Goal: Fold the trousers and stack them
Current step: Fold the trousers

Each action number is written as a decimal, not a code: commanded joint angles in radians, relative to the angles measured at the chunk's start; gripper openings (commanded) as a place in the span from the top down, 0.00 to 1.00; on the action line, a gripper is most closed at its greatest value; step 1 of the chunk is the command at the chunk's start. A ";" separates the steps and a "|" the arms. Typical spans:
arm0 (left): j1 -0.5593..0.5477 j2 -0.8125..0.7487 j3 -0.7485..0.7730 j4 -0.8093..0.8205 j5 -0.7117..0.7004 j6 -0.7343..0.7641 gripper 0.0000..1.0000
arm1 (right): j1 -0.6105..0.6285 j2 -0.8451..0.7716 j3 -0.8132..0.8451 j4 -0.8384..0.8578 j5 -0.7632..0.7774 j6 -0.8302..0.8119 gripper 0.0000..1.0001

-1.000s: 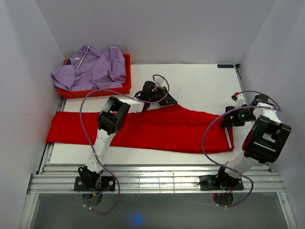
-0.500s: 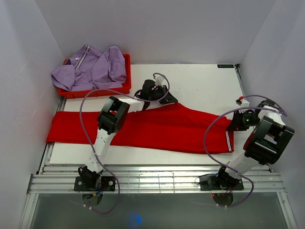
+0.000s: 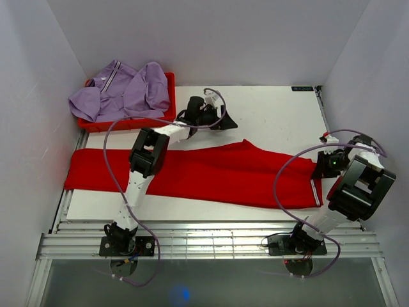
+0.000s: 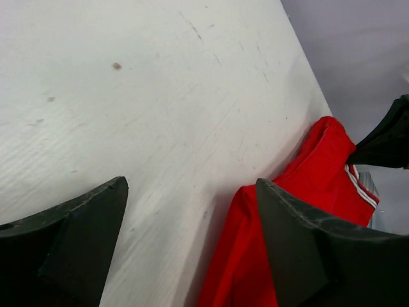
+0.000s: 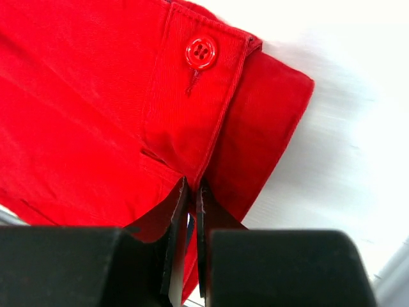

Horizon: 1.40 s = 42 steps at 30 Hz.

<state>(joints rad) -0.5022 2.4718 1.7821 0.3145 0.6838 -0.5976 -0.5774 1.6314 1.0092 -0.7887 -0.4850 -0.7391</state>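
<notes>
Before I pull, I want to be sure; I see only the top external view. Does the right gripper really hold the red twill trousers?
Observer: Yes. The right wrist view shows the right gripper shut on the waistband of the red twill trousers, close to a round red button.
Operator: Is the left gripper holding too?
Observer: No. Its wrist view shows the left gripper open over the white table top, gripping nothing.

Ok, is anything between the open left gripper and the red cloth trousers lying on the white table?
Nothing visible. The left gripper hangs open over bare white table, with the edge of the red cloth trousers right beside it. The right gripper is shut on the waistband near the red button.
</notes>
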 commanded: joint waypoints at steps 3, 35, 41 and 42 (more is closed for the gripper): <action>0.091 -0.273 0.094 -0.386 -0.017 0.264 0.05 | -0.018 0.019 0.113 0.062 0.180 -0.014 0.92; 0.763 -0.818 -0.658 -1.244 -0.070 0.792 0.03 | 0.320 -0.009 -0.109 0.086 0.210 0.034 0.16; 0.950 -0.818 -0.573 -1.310 -0.124 0.869 0.02 | 0.190 0.047 -0.123 0.120 0.299 -0.023 0.16; 1.002 -0.818 -0.564 -1.318 -0.130 0.893 0.02 | 0.177 0.048 -0.121 0.115 0.301 -0.029 0.16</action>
<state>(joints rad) 0.4145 1.6802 1.1591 -0.9638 0.5823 0.2218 -0.3286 1.6039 0.9291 -0.7727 -0.4023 -0.7139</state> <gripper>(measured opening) 0.976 0.839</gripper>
